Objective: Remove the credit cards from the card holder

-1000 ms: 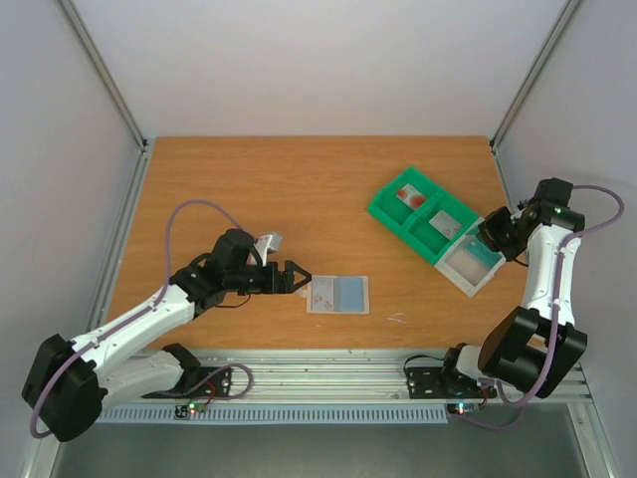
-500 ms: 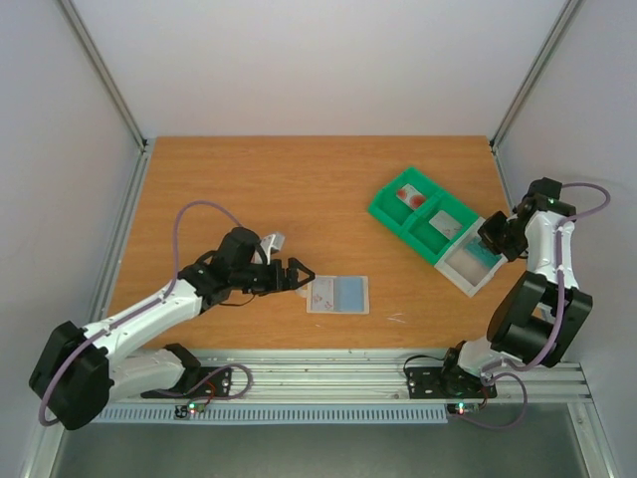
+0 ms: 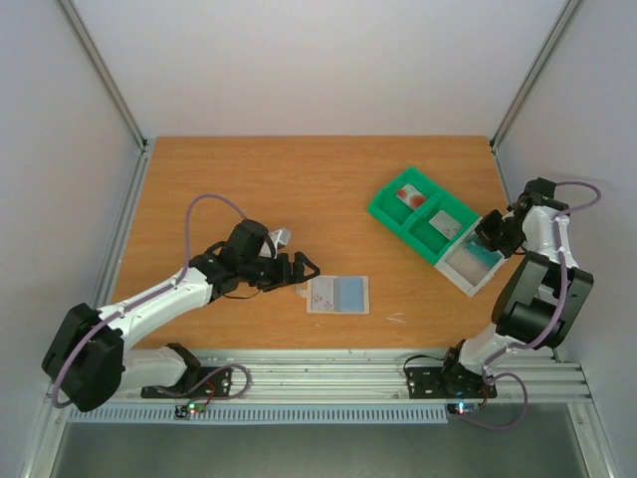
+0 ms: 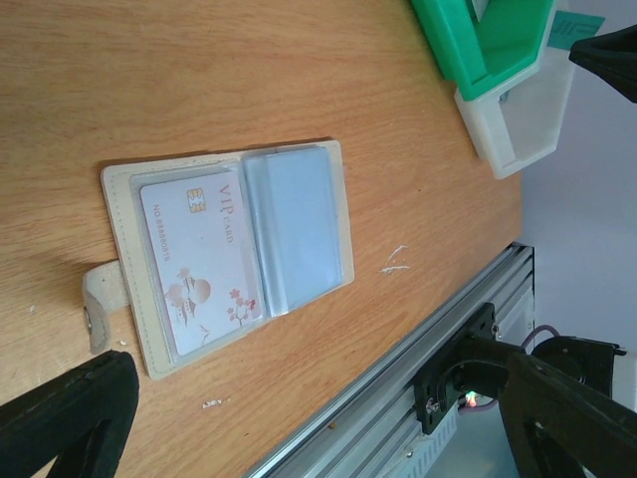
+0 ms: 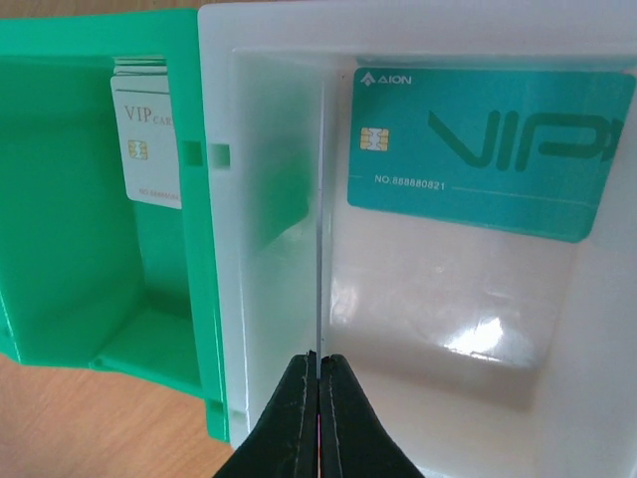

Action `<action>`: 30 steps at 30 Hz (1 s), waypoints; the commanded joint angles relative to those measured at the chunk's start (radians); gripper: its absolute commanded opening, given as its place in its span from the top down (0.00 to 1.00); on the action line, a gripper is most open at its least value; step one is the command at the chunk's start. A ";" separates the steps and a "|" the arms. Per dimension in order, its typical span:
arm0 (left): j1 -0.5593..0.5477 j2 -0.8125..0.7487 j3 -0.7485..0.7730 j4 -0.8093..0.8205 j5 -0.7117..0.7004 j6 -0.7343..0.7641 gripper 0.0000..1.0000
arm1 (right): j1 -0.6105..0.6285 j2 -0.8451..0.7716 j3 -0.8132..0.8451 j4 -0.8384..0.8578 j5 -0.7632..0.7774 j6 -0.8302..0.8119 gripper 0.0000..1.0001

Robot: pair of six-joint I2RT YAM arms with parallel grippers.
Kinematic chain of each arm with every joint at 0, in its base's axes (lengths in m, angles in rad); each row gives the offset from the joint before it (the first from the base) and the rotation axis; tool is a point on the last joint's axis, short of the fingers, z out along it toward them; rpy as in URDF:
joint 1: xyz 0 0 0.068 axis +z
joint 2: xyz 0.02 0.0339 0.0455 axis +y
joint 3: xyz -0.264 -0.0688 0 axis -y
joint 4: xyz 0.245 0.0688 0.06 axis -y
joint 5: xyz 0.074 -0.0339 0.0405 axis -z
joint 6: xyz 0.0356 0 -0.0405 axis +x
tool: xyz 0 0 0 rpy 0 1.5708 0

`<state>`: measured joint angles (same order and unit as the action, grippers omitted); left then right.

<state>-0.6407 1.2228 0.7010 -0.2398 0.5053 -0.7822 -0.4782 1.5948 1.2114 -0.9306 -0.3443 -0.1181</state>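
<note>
The card holder (image 4: pixel 144 279) lay open and flat on the bench (image 3: pixel 249 189), just ahead of the left tool (image 3: pixel 306 276), with its small tab (image 4: pixel 95 299) on the end nearest that tool. The left tool's fingers were spread wide, had hold of nothing and did not touch the holder. The pocket nearer this tool held a white VIP card (image 4: pixel 199 259), and the pocket beyond it was empty.

Well away from the holder, the right tool (image 5: pixel 318 360) hung over a white bin (image 5: pixel 438 289) that was joined to a green tray (image 5: pixel 60 249). Its fingers were pressed together on a thin card (image 5: pixel 319 219) seen edge-on, standing upright from the tips. A teal card (image 5: pixel 478 149) lay in the bin past the fingertips. Another white card (image 5: pixel 144 139) sat in the adjoining green compartment, off to the side of that tool.
</note>
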 commanded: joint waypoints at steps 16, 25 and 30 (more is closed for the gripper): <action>0.003 -0.013 0.069 -0.055 -0.011 -0.011 0.01 | 0.021 0.109 0.024 0.062 0.072 -0.041 0.96; 0.003 -0.029 0.046 -0.044 -0.007 -0.022 0.01 | 0.027 0.129 0.045 0.042 0.148 -0.048 0.92; 0.003 -0.038 0.047 -0.053 -0.008 -0.016 0.01 | 0.027 0.129 0.051 0.030 0.184 -0.045 0.90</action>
<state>-0.6407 1.2091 0.7460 -0.2996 0.4976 -0.8036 -0.4580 1.7157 1.2282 -0.8837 -0.2226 -0.1516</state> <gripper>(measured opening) 0.994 0.081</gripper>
